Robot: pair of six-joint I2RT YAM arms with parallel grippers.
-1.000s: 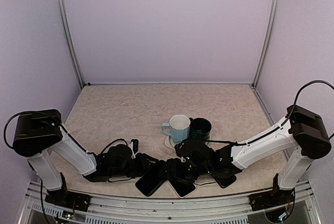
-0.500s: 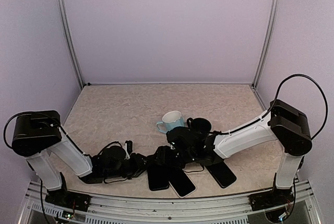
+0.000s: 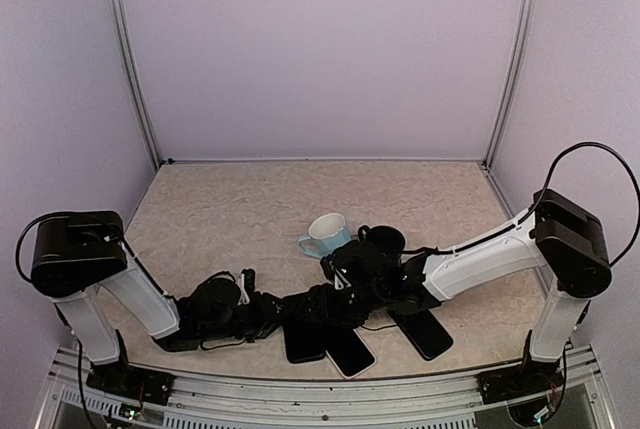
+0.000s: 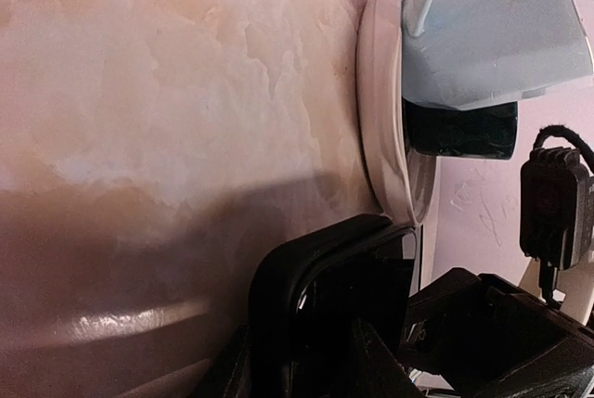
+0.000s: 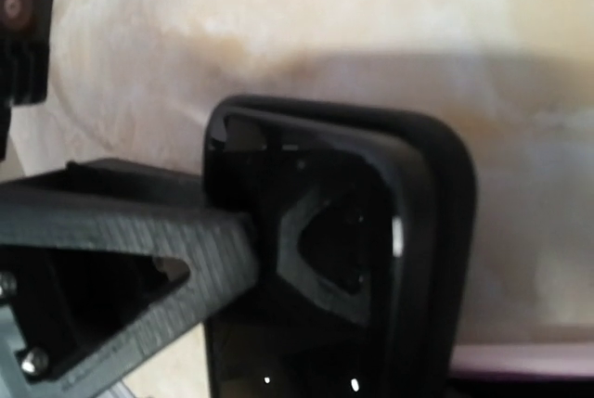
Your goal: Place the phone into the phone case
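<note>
A black phone case (image 3: pixel 303 337) with a dark phone in it lies near the table's front edge, between both grippers. In the left wrist view the case (image 4: pixel 278 296) rims the glossy phone screen (image 4: pixel 371 296). My left gripper (image 3: pixel 272 311) has its fingers on either side of the case's edge and is part open. My right gripper (image 3: pixel 328 303) is low over the far end of the case. In the right wrist view the case (image 5: pixel 436 231) and phone screen (image 5: pixel 343 231) take up the middle and lower right, and a right finger is clear at the left.
A light blue mug (image 3: pixel 325 233) leans tilted on a white saucer (image 4: pixel 382 110) beside a dark mug (image 3: pixel 384 243), just behind the grippers. Two more dark phones lie by the case, one (image 3: pixel 350 350) to its right and one (image 3: pixel 425 333) further right.
The case with the phone has swung from slanted to nearly straight. My right gripper moved left, and the blue mug was pushed left and tipped. In the last half second little moved.
</note>
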